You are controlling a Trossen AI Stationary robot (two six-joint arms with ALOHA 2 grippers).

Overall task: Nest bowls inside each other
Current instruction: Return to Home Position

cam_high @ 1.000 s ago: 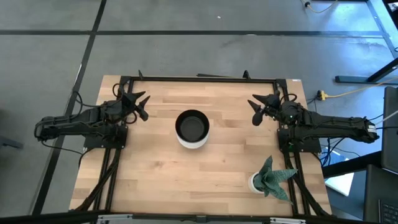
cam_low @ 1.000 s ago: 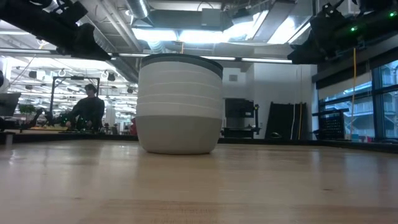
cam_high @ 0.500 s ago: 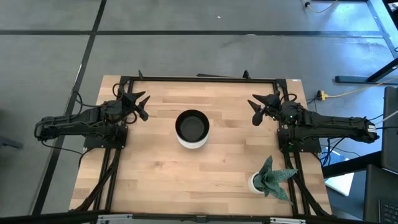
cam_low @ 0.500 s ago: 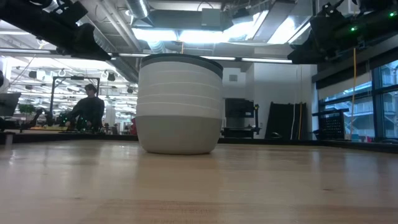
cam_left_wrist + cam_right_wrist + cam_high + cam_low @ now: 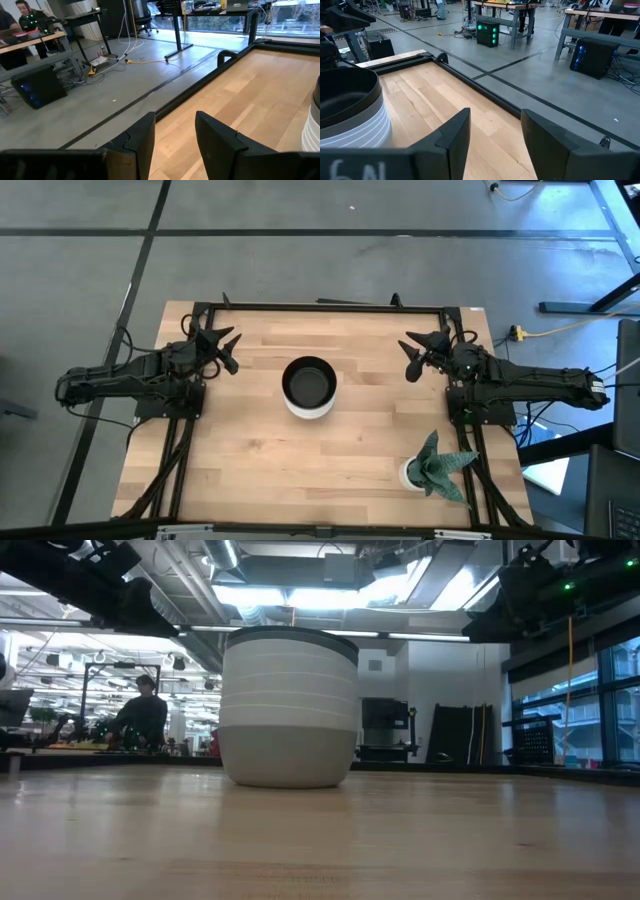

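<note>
- Wood-topped table carries the whole scene, edged by a black frame along its far side; grey floor lies all around it.
- Your left gripper sits folded back near its base at the table's left side. Its fingers are spread apart with nothing between them, and the left wrist view shows only bare wood and frame through the gap.
- Your right gripper mirrors it at the right side, likewise spread wide and empty.
- What matters for you is that the stack stands between the two grippers, inward from each and a little toward the plant-side edge. It is well apart from both, and I judge the left a shade nearer.
- It is round, so it has no long axis across the table. Its axis is upright, and the low view shows it standing straight, not tilted.
- A black bowl is the topmost, with white bands of rims below it. No loose bowl shows anywhere on the wood, so the nesting looks done.
- Settling the arms should need no reach toward the stack, and neither arm's way back crosses it.
- A plant in a small white pot stands near the right arm's base, clear of the stack. Mind it only if that arm swings toward that corner.
- Beyond the table the room is an open workshop with desks, cables and computers. A person sits far back, nowhere near the arms.
</note>
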